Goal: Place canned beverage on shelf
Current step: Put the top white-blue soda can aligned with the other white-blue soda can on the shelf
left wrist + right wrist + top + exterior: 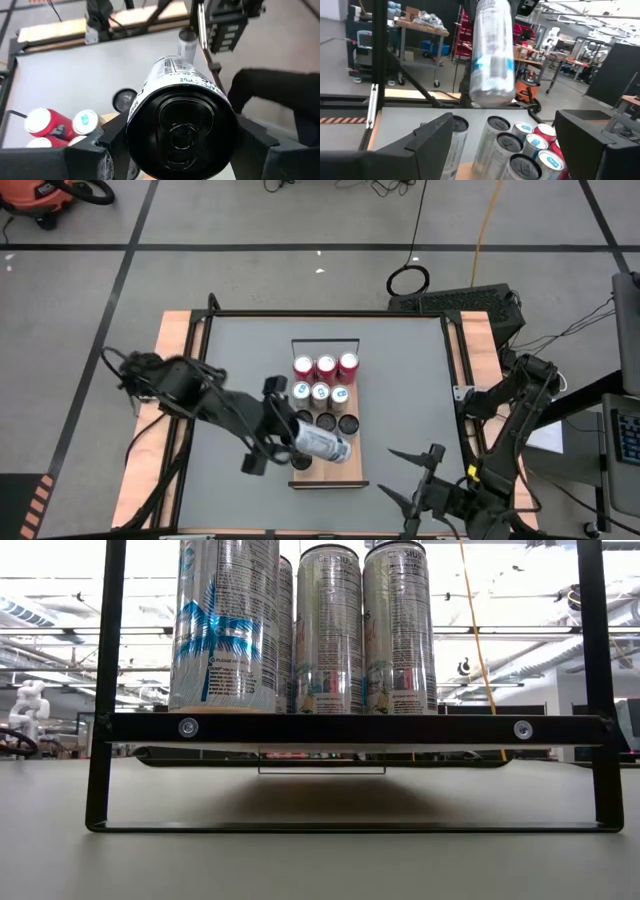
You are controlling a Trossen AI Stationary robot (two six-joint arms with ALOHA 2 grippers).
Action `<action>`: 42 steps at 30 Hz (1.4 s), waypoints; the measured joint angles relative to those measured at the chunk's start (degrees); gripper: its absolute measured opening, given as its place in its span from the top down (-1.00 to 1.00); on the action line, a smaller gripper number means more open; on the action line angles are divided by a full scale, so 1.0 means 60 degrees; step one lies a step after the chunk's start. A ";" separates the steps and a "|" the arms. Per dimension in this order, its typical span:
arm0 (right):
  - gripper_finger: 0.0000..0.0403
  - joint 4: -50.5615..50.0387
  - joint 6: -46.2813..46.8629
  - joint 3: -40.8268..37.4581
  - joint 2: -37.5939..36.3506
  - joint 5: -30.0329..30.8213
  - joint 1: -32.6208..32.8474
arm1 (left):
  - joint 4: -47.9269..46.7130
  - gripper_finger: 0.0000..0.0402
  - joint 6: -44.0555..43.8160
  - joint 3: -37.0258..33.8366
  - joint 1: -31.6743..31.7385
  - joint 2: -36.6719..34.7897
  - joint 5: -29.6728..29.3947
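Shelf already holds ten upright cans — left gripper is clamped around a tilted silver can above it, right gripper sits spread, empty.

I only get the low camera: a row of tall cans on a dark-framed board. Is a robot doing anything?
Observer: Yes. The left gripper holds a silver can tilted on its side above the shelf.
Operator: How full is that board?
Observer: Ten cans stand on it in four rows; the red cans are nearest the wire rail.
Operator: And the other arm?
Observer: The right gripper waits open off the shelf, near the table's front edge.
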 joint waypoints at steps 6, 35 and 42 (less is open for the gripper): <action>-0.45 -0.1765 0.1911 0.0000 -0.0223 0.0010 0.0237 | -0.0518 -0.22 0.0367 0.0104 0.0029 0.0848 0.0042; -0.45 -0.4987 0.5161 -0.0004 -0.0488 -0.1288 0.0398 | -0.1161 -0.22 0.1300 0.0101 0.0576 0.3116 0.1015; -0.45 -0.5028 0.5110 -0.0004 -0.0485 -0.1291 0.0409 | -0.1209 -0.22 0.1242 0.0097 0.0528 0.3324 0.1019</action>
